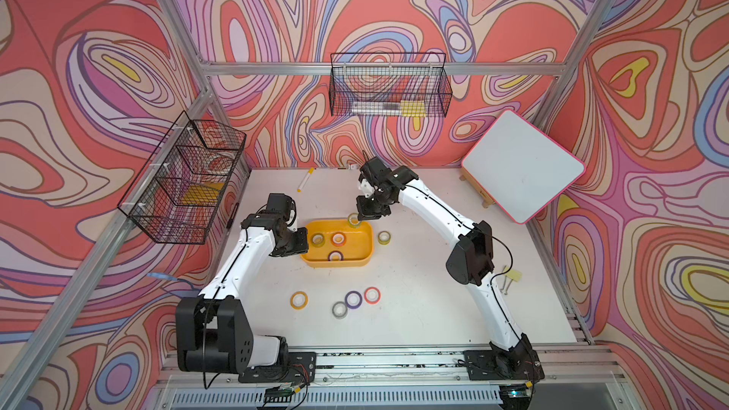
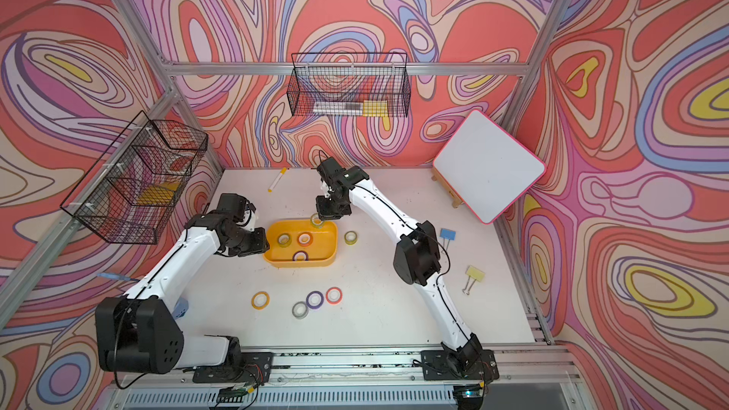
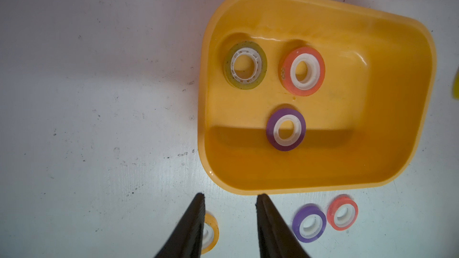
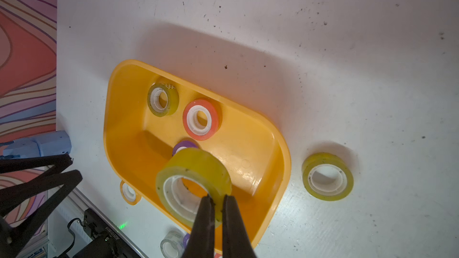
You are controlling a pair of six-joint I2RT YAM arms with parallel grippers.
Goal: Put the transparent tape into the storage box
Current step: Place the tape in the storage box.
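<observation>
Above the far right corner of the yellow box (image 4: 250, 145): right gripper (image 4: 216, 198) clamped on the wall of a clear tape roll (image 4: 198, 167), one jaw inside the core, one outside, roll tilted. Flat in the box: another clear roll (image 3: 244, 68), orange roll (image 3: 303, 70), purple roll (image 3: 285, 129). Left gripper (image 3: 229, 196) beside the box's left end, jaws apart, nothing between. Third clear roll (image 1: 384, 237) on the table (image 1: 414, 309), just right of the box.

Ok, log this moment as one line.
right jaws: shut on tape roll, over yellow box | left jaws: open, empty | in box: three rolls
</observation>
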